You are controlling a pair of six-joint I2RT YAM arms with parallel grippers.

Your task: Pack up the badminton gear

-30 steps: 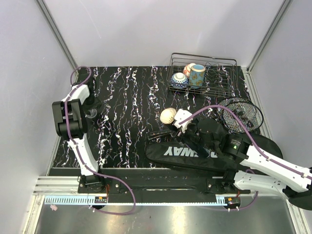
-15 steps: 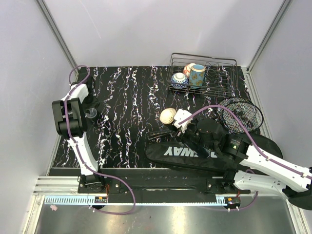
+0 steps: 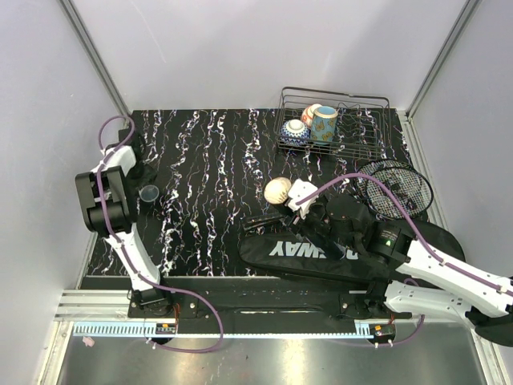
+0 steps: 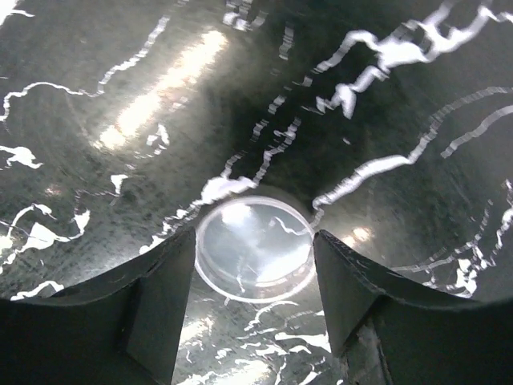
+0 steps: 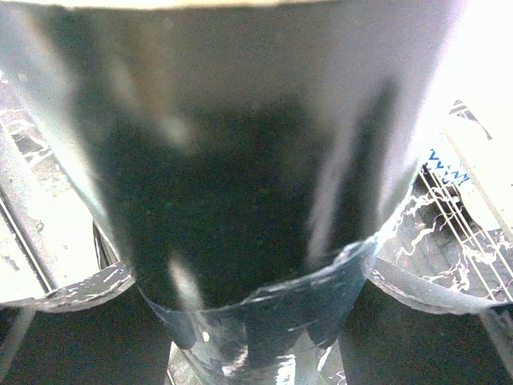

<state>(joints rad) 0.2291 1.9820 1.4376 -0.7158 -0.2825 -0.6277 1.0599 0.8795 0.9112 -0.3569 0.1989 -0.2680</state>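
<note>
My right gripper (image 3: 309, 210) is shut on the dark tube (image 3: 290, 199), which fills the right wrist view (image 5: 240, 160) between my fingers (image 5: 64, 293). The tube's pale round end (image 3: 277, 190) points left. The long black bag (image 3: 337, 250) with white lettering lies under the right arm. The rackets' strung heads rest on the table behind the bag's right part. A clear round lid (image 3: 149, 192) lies on the table. In the left wrist view it (image 4: 255, 249) sits just beyond my open left gripper (image 4: 255, 234), untouched. No loose shuttlecocks show.
A wire basket (image 3: 334, 143) with painted cups (image 3: 324, 123) stands at the back right. The left arm (image 3: 104, 192) is folded by the left wall. Side walls close in the black marbled table (image 3: 208, 168).
My left arm has drawn back toward the far left and off the clear lid, which stays on the table. The right arm with the tube has hardly moved.
</note>
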